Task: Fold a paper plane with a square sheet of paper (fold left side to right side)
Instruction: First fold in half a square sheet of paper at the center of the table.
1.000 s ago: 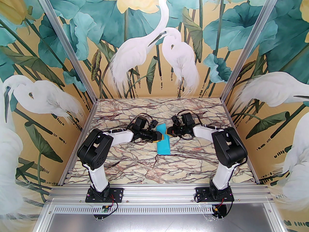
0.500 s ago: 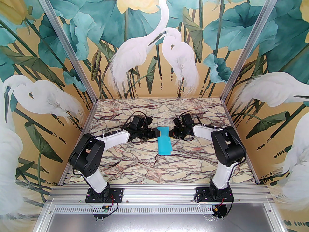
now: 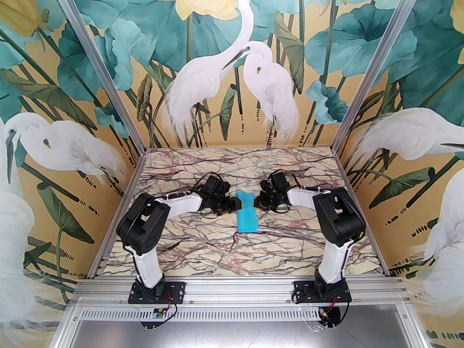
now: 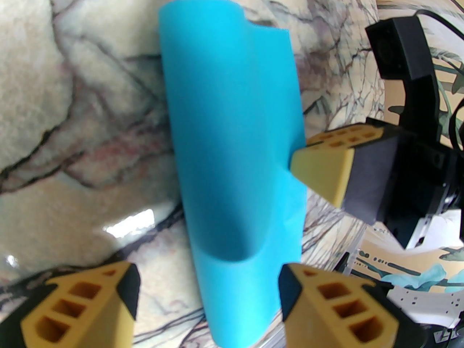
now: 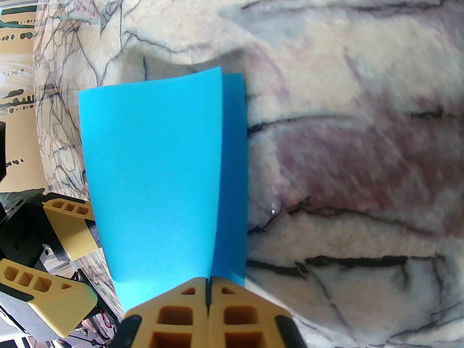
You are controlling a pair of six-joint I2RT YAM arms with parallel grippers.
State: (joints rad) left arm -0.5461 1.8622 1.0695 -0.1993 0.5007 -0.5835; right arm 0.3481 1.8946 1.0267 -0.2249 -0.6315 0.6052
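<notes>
My right hand point(image 5: 208, 285) pinches the loose edges of the thin, floppy paper point(image 5: 152, 179); my left hand point(image 4: 204, 272) hangs spread beside its puffy fold. I'd press there, gently.

No legible text, label, brand, number or sign: nothing can be read on the sheet of paper point(image 3: 247, 214), the marble table point(image 3: 203, 247) or the painted walls point(image 3: 108, 31).

A robot lab cell: aluminium posts point(image 3: 107, 74) and mural panels point(image 3: 217, 78) wall in the jaws, a marble-print table point(image 3: 217, 252) lies under them, and two arms point(image 3: 145, 227) are bolted to a rail point(image 3: 235, 288) behind them.
</notes>
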